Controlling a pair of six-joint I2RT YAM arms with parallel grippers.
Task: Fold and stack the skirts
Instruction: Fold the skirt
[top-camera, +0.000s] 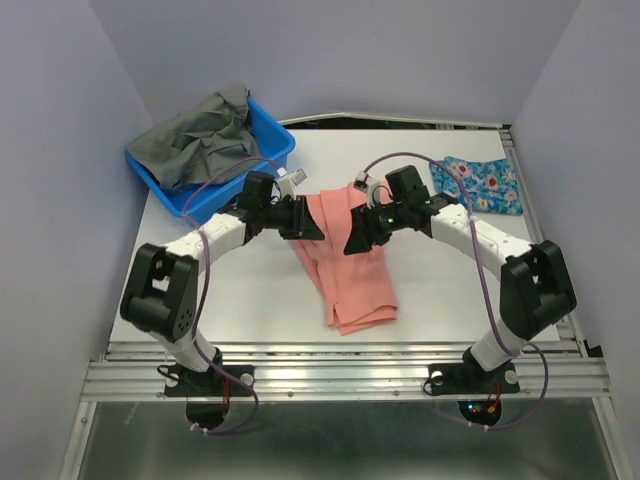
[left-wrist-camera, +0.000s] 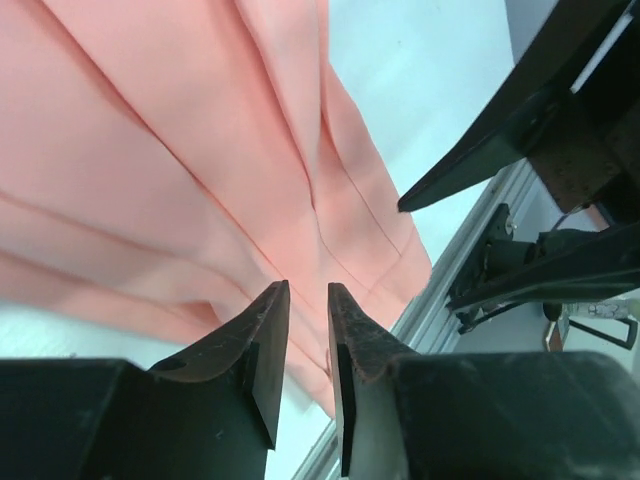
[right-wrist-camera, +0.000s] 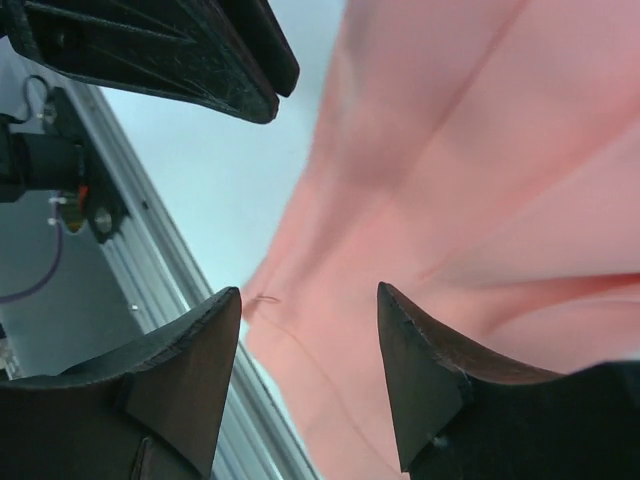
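Note:
The salmon-pink skirt (top-camera: 345, 262) lies as a long folded strip in the middle of the white table (top-camera: 245, 290). It fills the left wrist view (left-wrist-camera: 180, 150) and the right wrist view (right-wrist-camera: 480, 150). The blue flowered skirt (top-camera: 478, 185) lies flat at the back right. My left gripper (top-camera: 305, 222) hovers over the pink skirt's upper left edge, jaws a narrow gap apart (left-wrist-camera: 308, 288) with nothing between them. My right gripper (top-camera: 357, 235) hovers over its upper right part, jaws wide apart (right-wrist-camera: 308, 290) and empty. The two grippers face each other closely.
A blue plastic basket (top-camera: 275, 135) holding a crumpled grey cloth (top-camera: 200, 140) stands at the back left. A metal rail (top-camera: 340, 370) runs along the table's near edge. Grey walls close in both sides.

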